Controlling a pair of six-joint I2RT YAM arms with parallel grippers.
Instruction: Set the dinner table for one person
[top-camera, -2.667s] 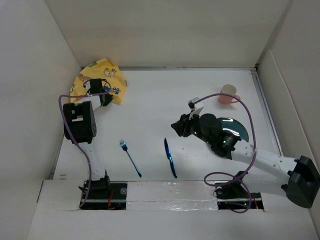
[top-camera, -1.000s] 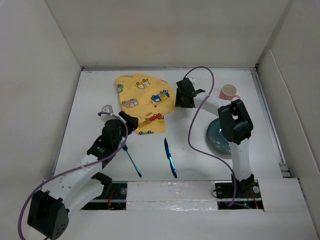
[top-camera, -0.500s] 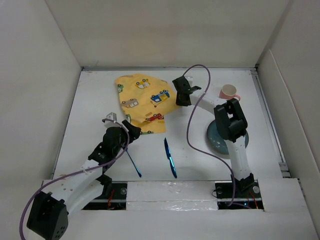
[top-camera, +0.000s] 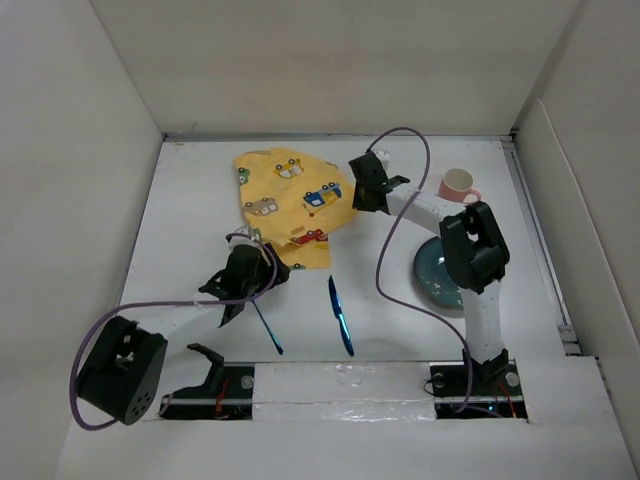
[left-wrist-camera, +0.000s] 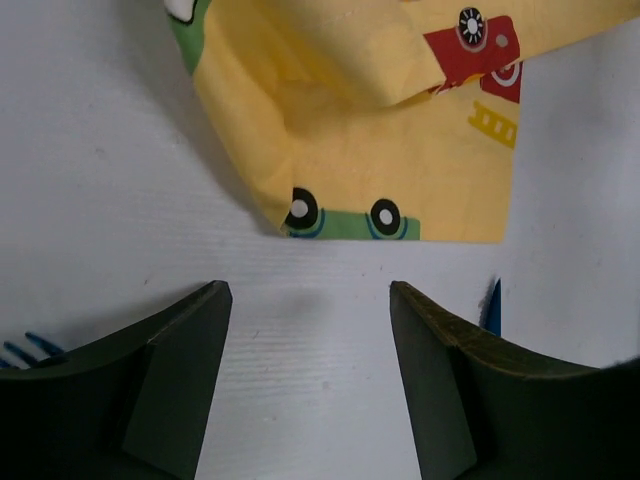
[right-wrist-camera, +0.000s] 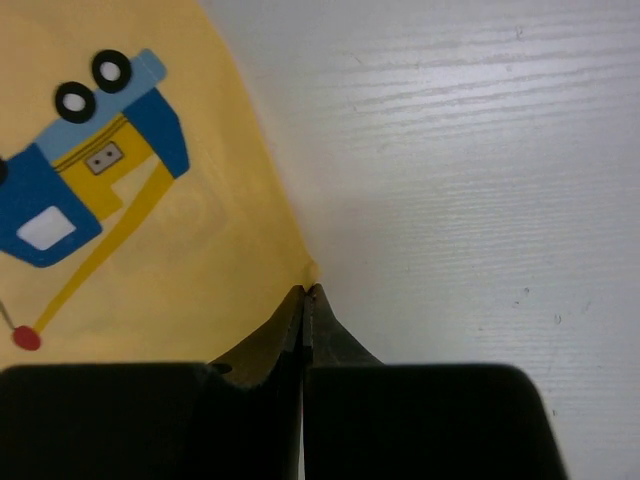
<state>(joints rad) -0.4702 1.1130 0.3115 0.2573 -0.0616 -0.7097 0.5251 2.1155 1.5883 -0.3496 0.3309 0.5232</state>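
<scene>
My right fingers (right-wrist-camera: 305, 292) have just gone from wide apart to fully closed, and they pinch the right-hand hem of the yellow cloth placemat (right-wrist-camera: 150, 250) printed with cartoon cars; my left fingers (left-wrist-camera: 310, 290) stand wide apart, holding nothing, over bare surface just below the cloth's lower corner, touching neither it nor the thin blue fork (left-wrist-camera: 25, 345) at that frame's lower left; the placemat, moments ago bunched in the upper left corner, now lies spread in the upper middle of the large matte white bench (top-camera: 200, 190), its lower edge folded over; I judge it needs tugging flat before the dark teal round plate (top-camera: 432, 275), pink mug (top-camera: 457, 186) and blue knife (top-camera: 340, 315) join it.
</scene>
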